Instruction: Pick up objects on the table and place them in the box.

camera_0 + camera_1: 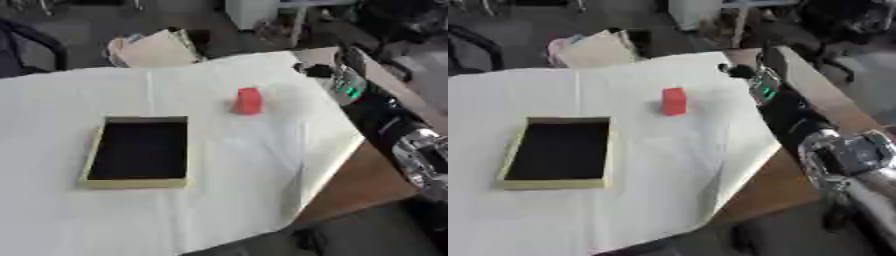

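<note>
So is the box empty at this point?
Empty: the box shows only its dark bottom; the red block stands outside on the cloth.

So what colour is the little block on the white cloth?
Red. The small red block shows best in the right eye view.

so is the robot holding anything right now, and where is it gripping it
Nothing is held. The red block stands alone on the white cloth, apart from the right hand near the table's far right edge. The box is empty.
</note>
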